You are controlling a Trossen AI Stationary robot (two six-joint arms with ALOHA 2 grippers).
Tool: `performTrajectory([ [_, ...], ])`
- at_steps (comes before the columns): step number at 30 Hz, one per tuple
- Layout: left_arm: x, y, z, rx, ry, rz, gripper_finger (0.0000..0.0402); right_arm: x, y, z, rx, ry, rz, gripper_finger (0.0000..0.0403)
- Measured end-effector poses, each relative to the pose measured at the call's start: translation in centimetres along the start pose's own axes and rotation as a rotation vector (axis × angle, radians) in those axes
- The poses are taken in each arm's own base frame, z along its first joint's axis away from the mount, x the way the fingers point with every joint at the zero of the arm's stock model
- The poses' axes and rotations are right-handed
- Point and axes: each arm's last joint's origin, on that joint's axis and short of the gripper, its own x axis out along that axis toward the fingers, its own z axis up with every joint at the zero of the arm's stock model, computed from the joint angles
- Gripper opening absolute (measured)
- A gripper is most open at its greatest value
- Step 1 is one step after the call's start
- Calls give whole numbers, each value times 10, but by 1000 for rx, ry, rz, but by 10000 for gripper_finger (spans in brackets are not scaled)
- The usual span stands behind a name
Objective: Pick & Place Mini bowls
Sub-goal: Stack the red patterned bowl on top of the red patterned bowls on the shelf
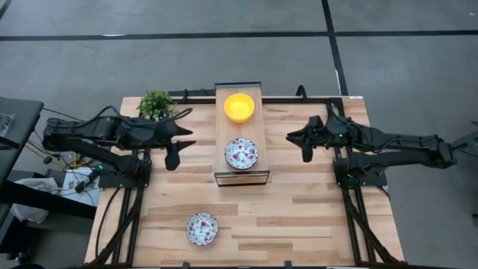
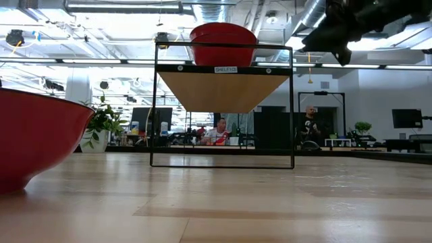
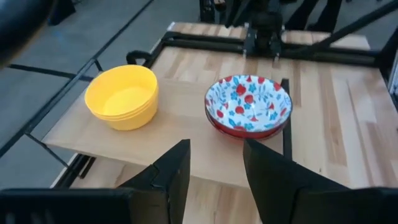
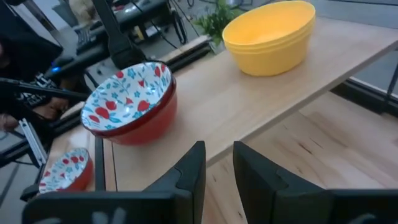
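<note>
Item: mini bowls, sorting job well along by the look of it. A yellow stack (image 1: 239, 107) is sitting at the far end of the raised shelf (image 1: 258, 142), apparently three nested, judging from the rims in the left wrist view. A floral stack (image 1: 241, 152), seemingly two nested with red outsides, is resting at the shelf's near end, apart from the yellow one. One lone floral bowl (image 1: 202, 228) is lying on the desk (image 1: 314, 217) near the front edge, well apart from the shelf; it is probably the last piece waiting to be placed.

Item: left gripper (image 1: 179, 144), hovering just left of the shelf, its jaws standing partly open and holding nothing.

Item: right gripper (image 1: 305, 143), hovering to the right of the shelf, its jaws parted only narrowly and gripping nothing.

Item: surface. The desk is showing pale wooden planks with black framing at its edges. A small potted plant (image 1: 155, 103) is standing at the far left corner.

Item: room. Grey floor with dark seams is surrounding the desk. The low view is showing an open office with exposed ceiling ducts, monitors and two people (image 2: 217, 132) working far off.
</note>
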Motion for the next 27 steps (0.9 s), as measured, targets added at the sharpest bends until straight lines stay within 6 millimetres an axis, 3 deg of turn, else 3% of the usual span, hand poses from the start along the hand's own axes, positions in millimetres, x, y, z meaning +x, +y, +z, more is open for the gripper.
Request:
performTrajectory([
  [10, -1, -12, 15, -25, 222, -12, 147, 4, -7, -19, 8, -156, 57, 70],
  [20, 9, -27, 3, -374, 514, -121, 147, 5, -15, -41, 42, -301, 112, 70],
  [27, 18, -51, -4, -510, 644, -122, 147, 5, -21, -58, 60, -363, 140, 70],
])
